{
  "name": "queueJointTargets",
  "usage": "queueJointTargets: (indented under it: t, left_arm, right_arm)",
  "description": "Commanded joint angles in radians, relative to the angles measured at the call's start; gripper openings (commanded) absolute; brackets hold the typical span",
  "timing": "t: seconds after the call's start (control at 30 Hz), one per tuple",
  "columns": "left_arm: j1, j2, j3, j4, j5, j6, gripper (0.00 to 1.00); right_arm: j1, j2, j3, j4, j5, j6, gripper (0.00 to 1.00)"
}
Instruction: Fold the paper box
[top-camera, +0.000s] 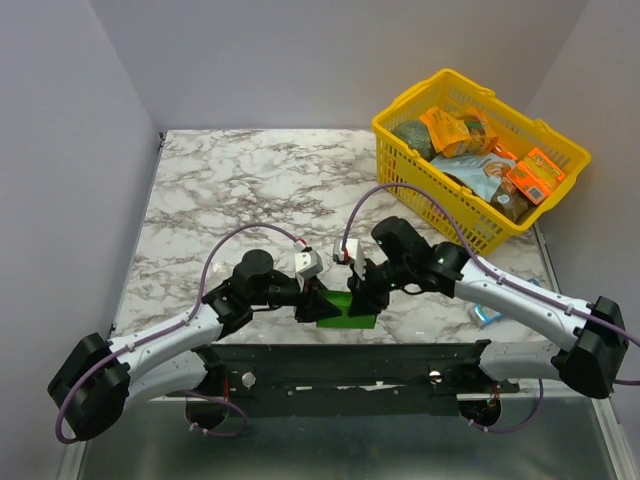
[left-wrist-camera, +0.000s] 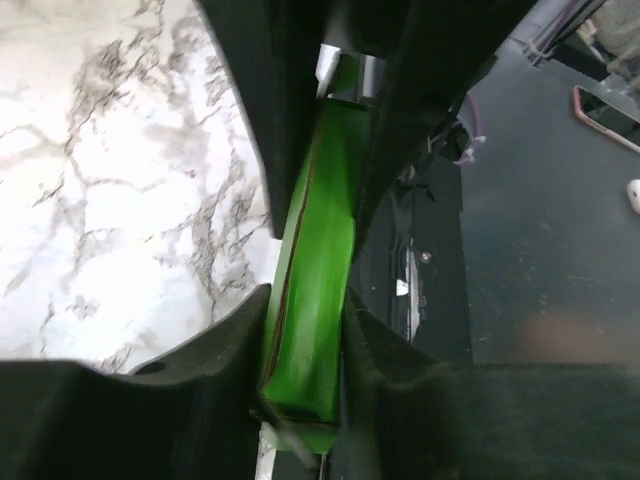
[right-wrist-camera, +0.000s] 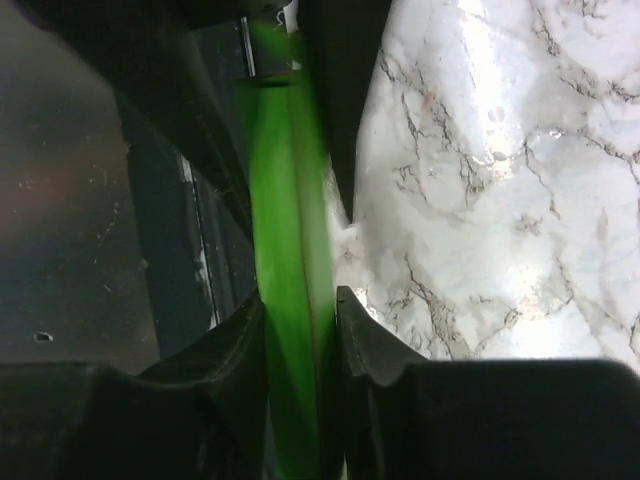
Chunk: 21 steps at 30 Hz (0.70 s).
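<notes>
i see the paper box (top-camera: 345, 310) by the near edge of the marble table (top-camera: 250, 190), between both arms. the left gripper (top-camera: 311, 300) pinches one end of it. the right gripper (top-camera: 362, 292) pinches the other, fingers pressed against the green card.

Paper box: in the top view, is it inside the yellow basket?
No, the paper box sits at the table's near edge, well apart from the basket.

Overhead overview; wrist close-ups of paper box (left-wrist-camera: 315, 280)
</notes>
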Motion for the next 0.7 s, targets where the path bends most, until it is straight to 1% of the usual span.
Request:
queueJointTargets:
  t: [0.0,0.03,0.07,0.1,0.2,0.27,0.3,0.37,0.4,0.43,0.5,0.53,0.57,0.6,0.63,0.67]
  left_arm:
    - [0.061,0.035,0.104,-0.071,-0.101,0.046,0.74]
    - [0.084,0.046,0.13,-0.075,-0.113,0.048,0.8]
    - [0.107,0.067,0.144,-0.081,-0.118,0.051,0.85]
    - [0.159,0.077,0.156,-0.086,-0.119,0.055,0.91]
    - [0.233,0.124,0.202,-0.1,-0.096,0.057,0.96]
    - [0.286,0.159,0.26,-0.141,-0.073,0.068,0.98]
    - [0.3,0.169,0.285,-0.194,-0.064,0.077,0.99]
    - [0.348,0.19,0.348,-0.238,-0.047,0.115,0.99]
    - [0.362,0.198,0.368,-0.285,-0.067,0.131,0.99]
    - [0.382,0.207,0.419,-0.313,-0.09,0.156,0.99]
    - [0.425,0.242,0.479,-0.403,-0.18,0.186,0.98]
    - [0.435,0.251,0.533,-0.422,-0.194,0.209,0.98]
    - [0.437,0.262,0.547,-0.428,-0.232,0.224,0.96]
    - [0.437,0.265,0.55,-0.386,-0.31,0.2,0.95]
    - [0.439,0.27,0.54,-0.372,-0.282,0.195,0.91]
    - [0.442,0.278,0.533,-0.338,-0.248,0.245,0.89]
  right_arm:
    - [-0.003,0.047,0.02,0.04,0.103,0.01,0.31]
    - [-0.001,0.061,0.028,0.049,0.132,0.011,0.3]
    - [-0.004,0.07,0.032,0.067,0.169,0.016,0.27]
    - [-0.007,0.079,0.039,0.081,0.234,0.014,0.26]
    - [-0.066,0.127,0.074,0.133,0.295,0.0,0.25]
    - [-0.13,0.169,0.127,0.161,0.293,-0.013,0.23]
    - [-0.144,0.18,0.14,0.173,0.29,-0.024,0.23]
    - [-0.17,0.187,0.151,0.204,0.301,-0.071,0.23]
    - [-0.172,0.187,0.149,0.243,0.319,-0.095,0.23]
    - [-0.173,0.188,0.143,0.268,0.332,-0.116,0.23]
    - [-0.178,0.199,0.126,0.335,0.368,-0.173,0.23]
    - [-0.179,0.206,0.126,0.352,0.373,-0.184,0.23]
    - [-0.182,0.216,0.126,0.363,0.372,-0.191,0.23]
    - [-0.182,0.238,0.134,0.366,0.353,-0.205,0.23]
    - [-0.182,0.246,0.135,0.366,0.349,-0.202,0.23]
    - [-0.182,0.252,0.135,0.368,0.339,-0.198,0.23]
